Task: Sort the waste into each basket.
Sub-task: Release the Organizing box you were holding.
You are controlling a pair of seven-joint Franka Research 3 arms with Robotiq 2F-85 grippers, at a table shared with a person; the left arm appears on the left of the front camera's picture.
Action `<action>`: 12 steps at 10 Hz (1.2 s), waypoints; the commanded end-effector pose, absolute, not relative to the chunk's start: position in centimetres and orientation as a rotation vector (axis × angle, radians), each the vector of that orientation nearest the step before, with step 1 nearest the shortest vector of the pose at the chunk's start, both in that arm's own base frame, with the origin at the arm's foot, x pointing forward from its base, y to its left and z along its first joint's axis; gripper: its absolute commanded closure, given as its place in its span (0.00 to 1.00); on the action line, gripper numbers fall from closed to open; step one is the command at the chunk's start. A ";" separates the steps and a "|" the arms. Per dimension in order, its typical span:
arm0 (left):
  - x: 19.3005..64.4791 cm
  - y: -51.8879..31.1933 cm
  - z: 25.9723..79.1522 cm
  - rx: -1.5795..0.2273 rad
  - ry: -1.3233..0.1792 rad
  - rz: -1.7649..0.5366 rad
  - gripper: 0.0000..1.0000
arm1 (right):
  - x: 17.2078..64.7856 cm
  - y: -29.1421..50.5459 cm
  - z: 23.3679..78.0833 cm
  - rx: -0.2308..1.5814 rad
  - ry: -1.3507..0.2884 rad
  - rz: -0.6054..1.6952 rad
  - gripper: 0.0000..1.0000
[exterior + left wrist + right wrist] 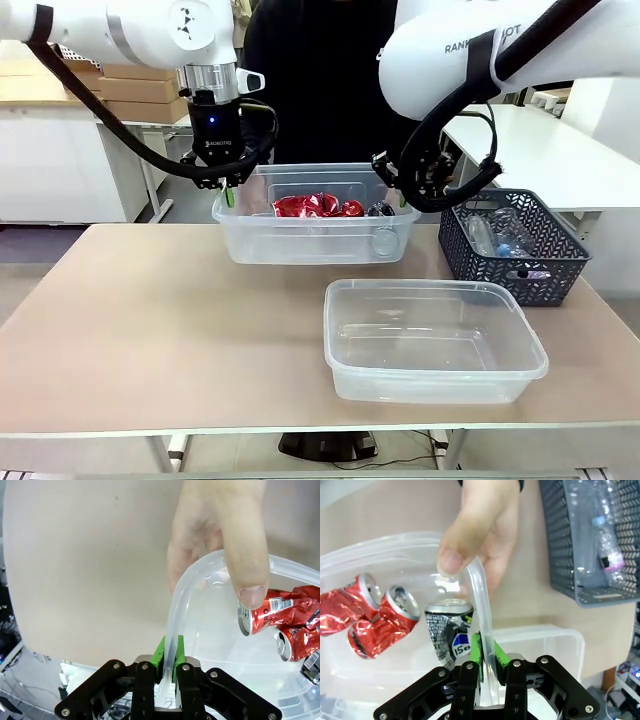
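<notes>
front view: the left gripper (228,186) and the right gripper (405,196) are each clamping an end of the far tub (300,246), so the load is being shared from both sides. the red cans (318,206) are lying crushed inside it. whether this tub is resting on the worktop (150,320) or hanging just off it, i cannot tell. the near tub (430,286) is sitting empty in front, likely emptied already. the clear bottles (500,232) are lying in the grey basket (548,262) at the right, already sorted.

left wrist view: the green pads (161,652) are pressing together on the rolled rim, pinching the thin wall between them. a person's hand (220,535) is gripping the same rim just beyond, thumb inside, probably steadying the corner.

right wrist view: here too the jaws are pinching the rim at a corner, with the person's other hand (480,535) hooking its thumb over the edge right above. 2 red cans are lying to the left, and 1 dark can (451,636) is leaning near the pinched wall. my guess is the tub is being carried or handed over jointly.
</notes>
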State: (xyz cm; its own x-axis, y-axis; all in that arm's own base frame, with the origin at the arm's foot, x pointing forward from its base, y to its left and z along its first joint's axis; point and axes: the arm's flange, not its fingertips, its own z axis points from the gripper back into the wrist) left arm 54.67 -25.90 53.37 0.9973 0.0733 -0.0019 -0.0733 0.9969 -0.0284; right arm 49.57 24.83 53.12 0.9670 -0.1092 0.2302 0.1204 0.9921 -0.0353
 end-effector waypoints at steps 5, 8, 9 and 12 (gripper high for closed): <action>54.1 -26.1 54.2 -0.066 -0.029 0.058 0.00 | 47.8 20.0 54.3 0.056 -0.293 -0.232 0.00; 53.5 -25.7 54.4 -0.075 -0.040 0.077 0.04 | 47.1 18.0 54.8 0.133 -0.296 -0.243 0.00; 53.4 -25.7 54.4 -0.073 -0.037 0.079 0.00 | 47.0 17.5 54.8 0.140 -0.294 -0.257 0.00; 53.1 -25.5 54.6 -0.093 -0.041 0.070 0.00 | 47.1 17.5 54.7 0.138 -0.288 -0.260 0.00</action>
State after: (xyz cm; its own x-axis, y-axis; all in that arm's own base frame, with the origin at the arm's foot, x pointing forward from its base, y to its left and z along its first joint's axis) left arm 54.04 -26.41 54.99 0.9971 0.0700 0.0293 -0.0680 0.9957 -0.0632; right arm 47.41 17.91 55.01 0.9215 -0.2904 0.2579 0.2585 0.9542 0.1507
